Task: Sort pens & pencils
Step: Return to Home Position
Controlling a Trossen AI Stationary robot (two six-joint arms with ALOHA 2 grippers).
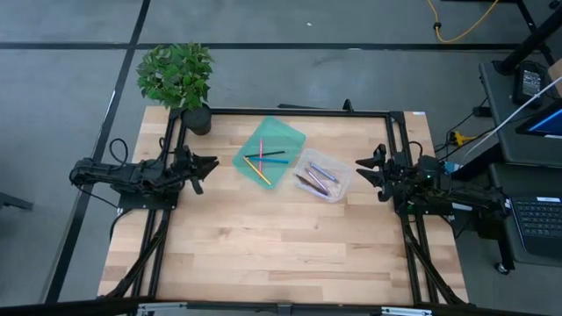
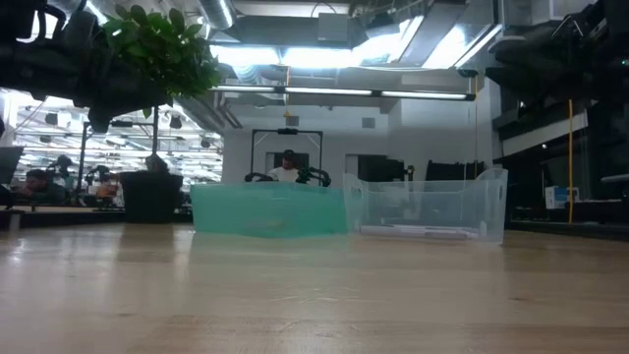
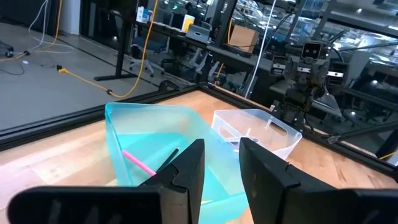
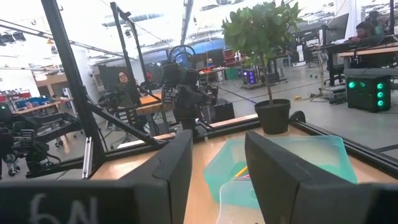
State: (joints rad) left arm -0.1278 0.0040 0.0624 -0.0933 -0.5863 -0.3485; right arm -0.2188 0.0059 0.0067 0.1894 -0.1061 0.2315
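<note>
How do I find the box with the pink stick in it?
Start at the leafy potted plant at the wooden table corner. Just beside it sits a blue-green bin, with a clear bin next to that. The pink stick lies in the coloured one, not the see-through one.

High view: overhead, far, straight down on whole worktop (image 1: 263, 254). Low view: at worktop level, faces room. Each wrist view: close behind own fingers (image 3: 186, 174), faces opposite arm (image 3: 305, 74). Teal bin (image 1: 285, 139), ahead of fingers, shared by all.
</note>
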